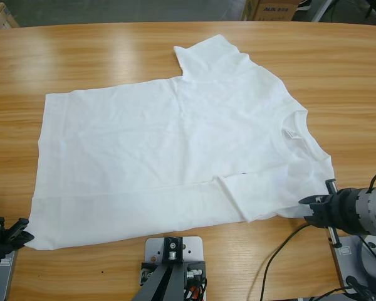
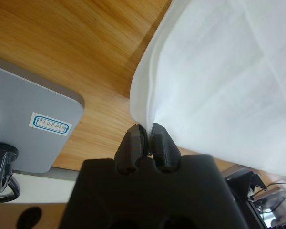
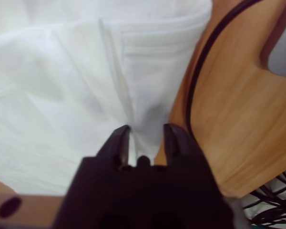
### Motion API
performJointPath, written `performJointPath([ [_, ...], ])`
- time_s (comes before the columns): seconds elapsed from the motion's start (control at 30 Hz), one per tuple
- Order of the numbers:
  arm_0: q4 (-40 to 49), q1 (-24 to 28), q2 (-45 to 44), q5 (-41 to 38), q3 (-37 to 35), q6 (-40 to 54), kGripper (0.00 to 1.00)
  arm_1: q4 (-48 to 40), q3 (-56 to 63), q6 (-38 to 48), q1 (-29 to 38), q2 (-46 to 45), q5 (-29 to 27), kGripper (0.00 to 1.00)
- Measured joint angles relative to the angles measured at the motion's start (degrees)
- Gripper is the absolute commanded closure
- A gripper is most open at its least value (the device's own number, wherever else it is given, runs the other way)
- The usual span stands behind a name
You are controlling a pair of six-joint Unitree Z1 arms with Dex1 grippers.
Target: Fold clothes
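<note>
the shirt (image 1: 169,157) lies flat on the table (image 1: 100,56) in the middle of the frame, with the neck to the right and the hem to the left. the lower edge is already turned in as a long band, and one sleeve points to the upper middle.

your left gripper (image 1: 15,232) is at the lower left corner of the shirt. in the left wrist view its jaws are together and clamped on the cloth corner (image 2: 143,119). your right gripper (image 1: 310,210) is at the lower right, at the shoulder end of the band. there the jaws stand a little apart with a ridge of cloth between them, so i think this grip is not firm yet.

close the right jaws fully before you lift. then raise both ends together to the same height, so the band stays straight and does not sag in the middle. carry it toward the top of the frame and lay it down evenly. keep the black cable (image 1: 282,251) near the right gripper away from the cloth.
</note>
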Motion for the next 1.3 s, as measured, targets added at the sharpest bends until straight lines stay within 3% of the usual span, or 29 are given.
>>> performJointPath([
  [0.13, 0.0, 0.0, 0.0, 0.0, 0.0, 0.0, 1.000, 0.0, 0.0, 0.0, 0.4, 0.9, 0.1, 0.911],
  [0.2, 0.0, 0.0, 0.0, 0.0, 0.0, 0.0, 1.000, 0.0, 0.0, 0.0, 0.4, 1.6, 0.1, 1.000],
  [0.47, 0.0, 0.0, -0.1, 0.0, 0.0, 0.0, 1.000, 0.6, -0.2, 0.0, 0.5, 2.1, 0.6, 1.000],
  [0.7, 0.0, 0.0, -0.3, 0.0, 0.0, 0.8, 1.000, 9.2, -3.7, 0.0, 0.5, 2.1, 3.0, 1.000],
  [0.73, 0.0, 0.0, -0.3, 0.0, 0.0, 0.9, 1.000, 10.1, -4.0, 0.0, 0.5, 2.1, 3.2, 0.961],
  [0.8, 0.1, 0.0, -0.3, 0.0, 0.0, 1.1, 1.000, 11.6, -5.0, 0.0, 0.5, 2.1, 3.5, 0.569],
  [0.97, 0.1, 0.0, -0.3, -0.1, 0.0, 1.4, 1.000, 13.0, -5.9, -1.2, 0.5, 1.6, 0.5, 0.139],
  [1.03, 0.1, 0.0, -0.3, -0.1, 0.0, 1.4, 1.000, 13.1, -6.1, -1.2, 0.5, 1.6, -0.8, 0.053],
  [1.3, 0.1, 0.0, -0.3, -0.1, 0.0, 1.4, 1.000, 12.6, -6.2, 3.7, 2.8, 1.4, -2.6, 0.055],
])
